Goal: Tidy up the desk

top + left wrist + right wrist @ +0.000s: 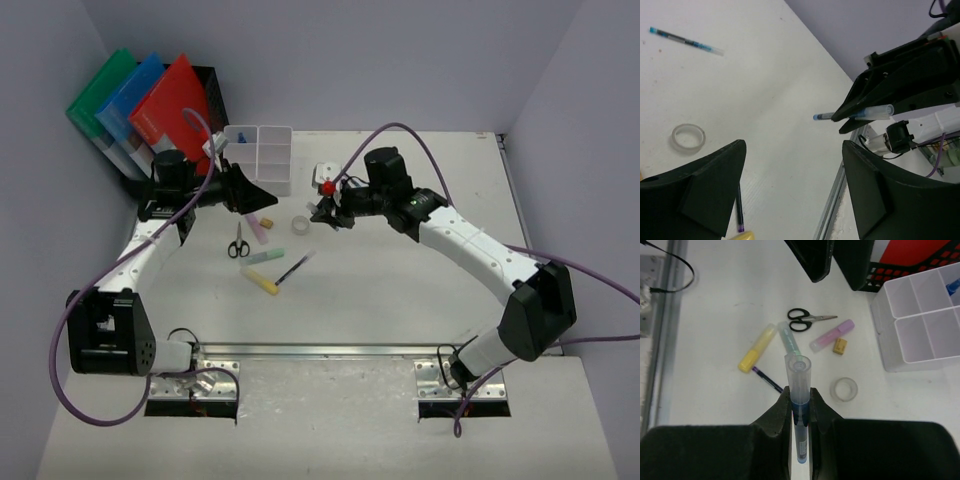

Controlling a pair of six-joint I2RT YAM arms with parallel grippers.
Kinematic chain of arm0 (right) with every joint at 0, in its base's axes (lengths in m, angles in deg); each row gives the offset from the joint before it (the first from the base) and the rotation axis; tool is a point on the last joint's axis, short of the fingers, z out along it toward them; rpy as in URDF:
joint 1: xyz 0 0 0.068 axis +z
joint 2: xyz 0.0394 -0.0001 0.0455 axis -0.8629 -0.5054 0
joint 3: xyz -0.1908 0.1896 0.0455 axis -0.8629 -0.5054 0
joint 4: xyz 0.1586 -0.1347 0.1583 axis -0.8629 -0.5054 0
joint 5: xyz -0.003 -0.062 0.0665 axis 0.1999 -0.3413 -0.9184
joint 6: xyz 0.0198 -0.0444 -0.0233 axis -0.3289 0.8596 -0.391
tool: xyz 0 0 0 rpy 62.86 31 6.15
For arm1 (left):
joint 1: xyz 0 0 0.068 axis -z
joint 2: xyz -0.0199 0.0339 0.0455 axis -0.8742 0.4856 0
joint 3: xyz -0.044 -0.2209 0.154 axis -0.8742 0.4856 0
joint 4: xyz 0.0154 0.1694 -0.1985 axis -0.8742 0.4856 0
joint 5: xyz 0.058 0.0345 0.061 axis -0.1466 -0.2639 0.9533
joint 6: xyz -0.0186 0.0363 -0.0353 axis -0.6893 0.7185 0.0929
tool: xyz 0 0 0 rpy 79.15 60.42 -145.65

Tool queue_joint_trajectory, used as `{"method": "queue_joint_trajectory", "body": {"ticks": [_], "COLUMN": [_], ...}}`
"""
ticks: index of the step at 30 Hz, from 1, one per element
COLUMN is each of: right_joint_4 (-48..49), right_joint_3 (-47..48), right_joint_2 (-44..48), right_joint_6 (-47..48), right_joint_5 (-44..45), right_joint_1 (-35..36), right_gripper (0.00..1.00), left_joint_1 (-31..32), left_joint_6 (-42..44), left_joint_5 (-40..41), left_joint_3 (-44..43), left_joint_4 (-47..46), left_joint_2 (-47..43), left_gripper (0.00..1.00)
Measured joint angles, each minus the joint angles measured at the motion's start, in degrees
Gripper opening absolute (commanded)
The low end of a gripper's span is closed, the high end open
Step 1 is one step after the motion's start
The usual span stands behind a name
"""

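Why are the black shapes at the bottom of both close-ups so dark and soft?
Left wrist view: the left arm's black fingers, too near to focus; the clear tape ring beyond is sharper. Right wrist view: the right arm's black fingers, gripping a clear-capped blue pen. Top view: even light, faint shadows.

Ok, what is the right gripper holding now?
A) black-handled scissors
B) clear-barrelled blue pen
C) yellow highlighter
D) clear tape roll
B: the right gripper is shut on the clear-barrelled blue pen; the black-handled scissors, yellow highlighter and clear tape roll lie on the white desk.
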Motion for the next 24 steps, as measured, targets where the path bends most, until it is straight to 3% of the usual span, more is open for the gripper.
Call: {"method": "queue_joint_trajectory", "body": {"ticks": [6, 12, 24], "right_joint_4": [3.0, 6.3, 8.7], "right_joint_3": [1.4, 3.9, 5.5], "right_joint_2": [-1.8, -4.2, -4.5], "right_joint_6": [-13.8, -23.7, -28.4], "right_joint_5": [-3.8, -5.7, -6.9], "right_joint_1": [-0.2, -1.1, -1.6], "right_gripper": [0.0, 0.0, 0.0], "left_joint_1": [4.0, 8.5, 11.6], "left_joint_6": [0.2, 0.5, 1.1], "left_joint_5": [-1.3, -1.8, -1.9], "left_joint_3": [-2.4, -4.9, -7.8], "left_joint_4": [-7.7, -11.1, -12.0], "left_joint_2": [-1.0, -1.1, 0.8], "left_gripper": [0.63, 0.61, 0.53]}}
